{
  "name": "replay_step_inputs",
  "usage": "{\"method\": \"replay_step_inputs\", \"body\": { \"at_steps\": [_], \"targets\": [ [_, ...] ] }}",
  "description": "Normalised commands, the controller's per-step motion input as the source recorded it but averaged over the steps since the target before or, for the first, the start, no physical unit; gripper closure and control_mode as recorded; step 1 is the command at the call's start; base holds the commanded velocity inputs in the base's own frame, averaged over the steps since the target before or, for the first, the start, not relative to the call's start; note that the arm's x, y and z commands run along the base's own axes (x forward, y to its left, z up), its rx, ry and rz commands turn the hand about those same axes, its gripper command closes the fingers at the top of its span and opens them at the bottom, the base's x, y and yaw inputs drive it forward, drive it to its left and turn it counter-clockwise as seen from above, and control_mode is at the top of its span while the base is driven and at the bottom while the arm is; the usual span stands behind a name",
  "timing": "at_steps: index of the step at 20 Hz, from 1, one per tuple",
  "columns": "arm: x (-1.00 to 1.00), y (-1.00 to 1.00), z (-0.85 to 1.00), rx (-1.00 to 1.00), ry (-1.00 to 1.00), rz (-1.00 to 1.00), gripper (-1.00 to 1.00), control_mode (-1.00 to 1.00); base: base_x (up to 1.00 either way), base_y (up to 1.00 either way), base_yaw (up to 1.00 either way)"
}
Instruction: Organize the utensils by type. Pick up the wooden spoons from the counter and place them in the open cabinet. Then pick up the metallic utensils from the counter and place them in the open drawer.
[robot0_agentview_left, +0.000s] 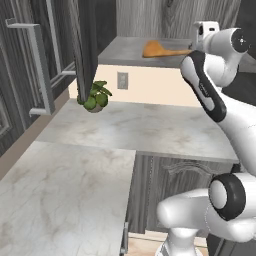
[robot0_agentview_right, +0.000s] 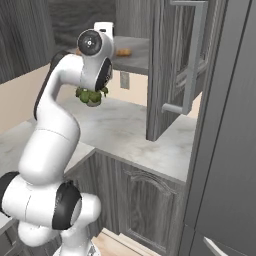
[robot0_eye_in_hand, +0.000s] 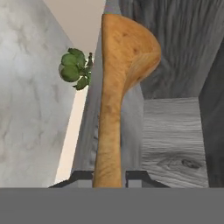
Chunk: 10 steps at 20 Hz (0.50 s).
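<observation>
Up at the flat grey shelf of the dark grey wood-grain wall cabinet (robot0_agentview_left: 127, 51), the arm's two-finger gripper (robot0_eye_in_hand: 109, 177) is clamped on the thin handle of an orange-brown wooden spoon (robot0_eye_in_hand: 120, 78), its oval bowl pointing away from the hand, towards the left over the shelf. Holding it by the handle end lets the bowl reach in over the shelf first, so the spoon looks ready to be laid down there. I cannot tell whether it touches the shelf yet. Below, a small green leafy plant (robot0_agentview_left: 95, 96) sits at the far edge of the pale marbled stone counter (robot0_agentview_left: 120, 127), by the open cabinet door.
</observation>
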Motion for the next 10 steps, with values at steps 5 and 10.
{"method": "replay_step_inputs", "body": {
  "at_steps": [5,10],
  "targets": [
    [0.86,0.0,0.04,-0.04,0.05,0.02,1.0,-1.0,0.0,0.0,0.0],
    [0.82,0.0,-0.12,-0.07,0.1,0.0,1.0,-1.0,0.0,0.0,0.0]
  ]
}}
